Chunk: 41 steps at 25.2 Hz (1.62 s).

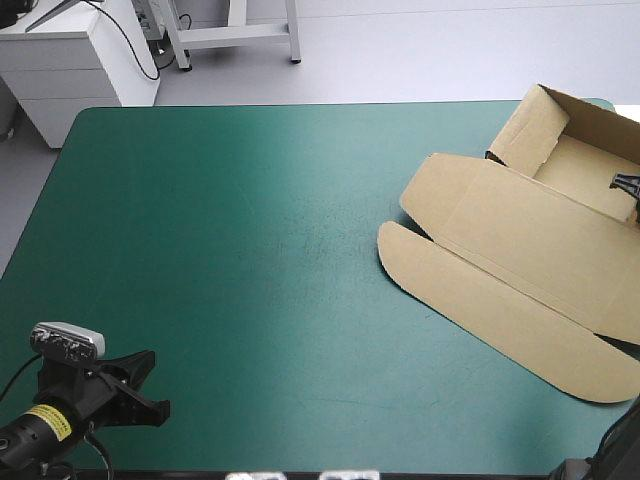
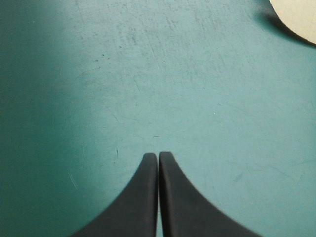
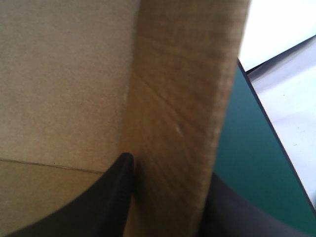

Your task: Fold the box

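**Brown box open on the table, right gripper straddling a wall**

Black fingers of the left gripper (image 2: pixel 158 157) are pressed together into one point, with nothing held. This gripper sits low over the near left corner of the table (image 1: pixel 60 200). Under it and ahead of it lies the teal-green cover (image 1: pixel 250 250). Farther ahead and off to one side, the round end of a flap (image 2: pixel 296 17) peeks in, well apart from the fingers.

That flap belongs to the box (image 1: pixel 520 240), which lies far across the table from the left gripper. The flap is flat on the cover. Behind it comes the lid (image 1: pixel 500 210), flat too. Past the lid is the tray (image 1: pixel 585 165), with its walls standing up.

The right gripper (image 3: pixel 170 173) reaches into the tray. Its fingers are apart, straddling one standing wall (image 3: pixel 182 98), one finger inside the tray and one outside. This wall blocks most of what lies ahead of the gripper. Beside the outer finger, the cover runs to the table's edge.
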Available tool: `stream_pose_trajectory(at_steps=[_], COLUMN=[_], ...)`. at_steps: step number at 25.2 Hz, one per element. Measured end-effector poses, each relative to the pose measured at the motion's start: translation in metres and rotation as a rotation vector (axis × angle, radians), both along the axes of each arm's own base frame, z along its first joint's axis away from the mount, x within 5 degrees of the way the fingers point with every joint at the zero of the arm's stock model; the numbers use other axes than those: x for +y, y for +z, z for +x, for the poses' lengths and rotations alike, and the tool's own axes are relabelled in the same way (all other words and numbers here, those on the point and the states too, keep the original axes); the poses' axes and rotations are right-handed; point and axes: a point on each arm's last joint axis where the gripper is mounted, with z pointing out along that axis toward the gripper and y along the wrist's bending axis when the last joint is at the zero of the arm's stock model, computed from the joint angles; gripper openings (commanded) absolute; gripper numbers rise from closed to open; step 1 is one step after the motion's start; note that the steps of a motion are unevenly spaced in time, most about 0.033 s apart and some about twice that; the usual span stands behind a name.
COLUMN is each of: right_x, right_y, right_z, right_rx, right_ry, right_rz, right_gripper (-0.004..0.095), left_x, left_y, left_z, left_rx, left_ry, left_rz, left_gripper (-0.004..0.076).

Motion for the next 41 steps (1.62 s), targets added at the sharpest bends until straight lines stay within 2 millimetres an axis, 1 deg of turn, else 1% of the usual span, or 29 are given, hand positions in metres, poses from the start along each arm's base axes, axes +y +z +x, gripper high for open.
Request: stream_pose_trajectory(at_steps=[2, 6, 9, 10, 12, 14, 15, 16, 17, 18, 19, 20, 21, 22, 23, 25, 27, 29, 30, 31, 32, 35, 38, 41], right_x=[0.0, -0.001, -0.001, -0.001, 0.002, 0.013, 0.02, 0.034, 0.043, 0.057, 0.065, 0.081, 0.089, 0.107, 0.118, 0.158, 0.178, 0.204, 0.22, 0.231, 0.242, 0.253, 0.252, 0.249], right_y=[0.004, 0.021, 0.046, 0.054, 0.078, 0.105, 0.12, 0.146, 0.159, 0.181, 0.191, 0.205, 0.209, 0.211, 0.211, 0.2, 0.191, 0.183, 0.18, 0.179, 0.177, 0.174, 0.168, 0.162], right_z=[0.0, 0.0, 0.001, 0.002, 0.0, -0.006, -0.011, -0.021, -0.027, -0.039, -0.044, -0.054, -0.059, -0.066, -0.071, -0.086, -0.094, -0.106, -0.116, -0.125, -0.138, -0.163, -0.19, -0.219], right_rx=[-0.002, -0.016, -0.058, -0.082, -0.151, -0.237, -0.282, -0.37, -0.418, -0.494, -0.523, -0.554, -0.559, -0.555, -0.548, -0.5, -0.469, -0.445, -0.439, -0.438, -0.435, -0.429, -0.453, -0.541], right_ry=[0.003, -0.021, -0.034, -0.033, -0.022, 0.027, 0.059, 0.129, 0.163, 0.213, 0.235, 0.278, 0.302, 0.36, 0.393, 0.526, 0.608, 0.706, 0.776, 0.833, 0.89, 0.944, 0.943, 0.929], right_rz=[0.0, -0.006, -0.022, -0.029, -0.046, -0.034, -0.022, 0.0, 0.014, 0.027, 0.027, 0.016, 0.013, 0.016, 0.021, 0.054, 0.067, 0.086, 0.086, 0.081, 0.083, 0.09, 0.063, -0.001], right_gripper=[0.0627, 0.0628, 0.0611, 0.0573, 0.0421, 0.0171, -0.0011, 0.0004, 0.0, 0.0, 0.0, 0.0, 0.0001, 0.0, 0.0, 0.0, 0.0, 0.0, 0.0, 0.0, 0.0, 0.0, 0.0, -0.0001], left_x=[0.0, 0.0, 0.0, 0.0, 0.0, 0.0, 0.0, 0.0, 0.0, 0.0, 0.0, 0.001, 0.001, 0.001, 0.001, 0.001, 0.001, 0.001, 0.001, 0.001, 0.001, 0.002, 0.005, 0.01], left_y=[0.0, -0.001, -0.001, -0.001, -0.001, -0.001, -0.001, -0.001, -0.001, -0.001, -0.002, -0.002, -0.002, -0.003, -0.003, -0.003, -0.003, -0.003, -0.003, -0.004, -0.005, -0.01, -0.011, -0.009], left_z=[0.0, 0.0, -0.001, -0.001, -0.001, -0.001, -0.001, -0.001, -0.001, -0.001, -0.001, -0.002, -0.002, -0.002, -0.002, -0.002, -0.002, -0.002, -0.002, -0.002, -0.002, -0.004, -0.011, -0.022], left_rx=[0.001, 0.007, 0.01, 0.01, 0.011, 0.012, 0.012, 0.014, 0.015, 0.017, 0.019, 0.027, 0.031, 0.033, 0.033, 0.034, 0.035, 0.035, 0.036, 0.039, 0.041, 0.032, -0.013, -0.085], left_ry=[0.0, 0.0, -0.001, -0.001, -0.001, -0.001, -0.001, -0.001, -0.001, -0.001, -0.001, -0.001, -0.002, -0.002, -0.002, -0.002, -0.002, -0.002, -0.002, -0.004, -0.005, -0.006, -0.005, -0.004], left_rz=[0.0, 0.003, 0.005, 0.005, 0.005, 0.006, 0.006, 0.007, 0.007, 0.008, 0.009, 0.013, 0.014, 0.015, 0.016, 0.016, 0.016, 0.016, 0.018, 0.022, 0.025, 0.021, 0.0, -0.031], left_gripper=[-0.0008, -0.0008, -0.0008, -0.0008, -0.0008, -0.0008, -0.0008, -0.0008, -0.0008, -0.0008, -0.0008, -0.0008, -0.0008, -0.0008, -0.0008, -0.0008, -0.0008, -0.0008, -0.0008, -0.0008, -0.0008, -0.0008, -0.0008, -0.0008])
